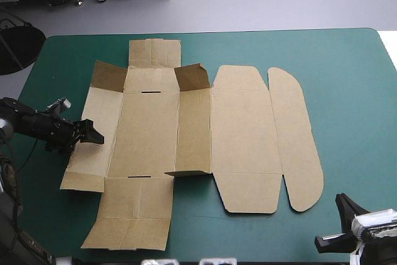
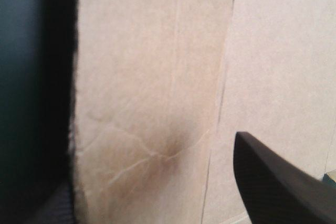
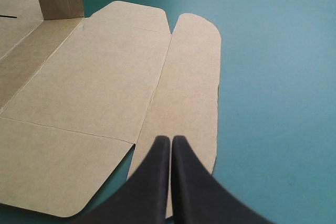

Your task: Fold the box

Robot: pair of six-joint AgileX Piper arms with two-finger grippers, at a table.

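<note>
The brown box (image 1: 242,128) lies spread out as a cut sheet across the middle of the teal-green table. Two small flaps stand raised at its far side (image 1: 192,77), and one small flap is up near its front (image 1: 186,173). My left gripper (image 1: 94,133) is at the outer edge of the left side panel. In the left wrist view the gripper (image 2: 152,161) is open, its fingers standing apart with the board (image 2: 273,51) and its edge between them. My right gripper (image 3: 170,140) is shut and empty, pointing at the rounded lid flap (image 3: 186,77) from the front right corner (image 1: 345,206).
Bare teal-green cover (image 1: 353,91) lies to the right of the box and along the far edge. The box's front flap (image 1: 130,215) reaches close to the table's front edge.
</note>
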